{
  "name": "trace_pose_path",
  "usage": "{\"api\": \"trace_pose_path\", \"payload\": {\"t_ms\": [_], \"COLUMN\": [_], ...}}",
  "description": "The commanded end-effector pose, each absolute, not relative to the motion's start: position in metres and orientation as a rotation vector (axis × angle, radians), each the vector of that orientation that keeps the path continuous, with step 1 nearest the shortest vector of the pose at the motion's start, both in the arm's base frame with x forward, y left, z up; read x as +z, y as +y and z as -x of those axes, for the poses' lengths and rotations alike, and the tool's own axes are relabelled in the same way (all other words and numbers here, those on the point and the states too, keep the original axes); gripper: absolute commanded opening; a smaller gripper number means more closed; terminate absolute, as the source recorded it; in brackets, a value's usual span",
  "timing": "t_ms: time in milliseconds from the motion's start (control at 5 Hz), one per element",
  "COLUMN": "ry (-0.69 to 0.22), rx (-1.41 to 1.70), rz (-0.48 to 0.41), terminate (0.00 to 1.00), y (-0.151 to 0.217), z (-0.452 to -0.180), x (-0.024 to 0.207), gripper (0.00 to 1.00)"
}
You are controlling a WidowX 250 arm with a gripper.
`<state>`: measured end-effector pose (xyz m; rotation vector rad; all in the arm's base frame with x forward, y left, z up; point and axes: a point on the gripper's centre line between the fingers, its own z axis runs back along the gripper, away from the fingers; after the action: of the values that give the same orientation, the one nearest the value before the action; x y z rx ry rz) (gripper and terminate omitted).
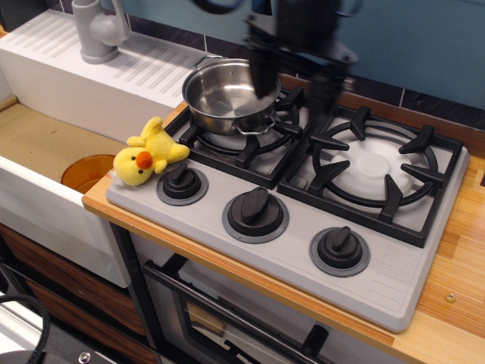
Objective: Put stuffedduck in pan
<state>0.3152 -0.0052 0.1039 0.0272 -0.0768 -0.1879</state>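
The stuffedduck (146,157), small, yellow, with an orange beak, lies on the stove's front left corner beside the leftmost knob. The pan (229,93), a shiny steel pot with loop handles, stands empty on the back left burner. My gripper (294,82) is blurred, open and empty, with black fingers pointing down above the gap between the two burners, just right of the pan and far from the duck.
The grey stove (394,280) has three black knobs (255,211) along its front and a bare right burner grate (373,168). A white sink (45,144) with a grey faucet (97,29) lies to the left. A wooden counter edge (455,303) runs on the right.
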Motion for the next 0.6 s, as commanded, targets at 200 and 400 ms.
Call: {"api": "trace_pose_path", "payload": {"t_ms": [200,400], "ry": [-0.161,-0.181], "rx": [-0.181,-0.177], "rz": [-0.102,-0.117], "terminate": [0.00,0.00], "y": [0.043,0.062], "z": [-0.301,-0.293], "x": [0.131,0.120], "gripper": [1.00,1.00]}}
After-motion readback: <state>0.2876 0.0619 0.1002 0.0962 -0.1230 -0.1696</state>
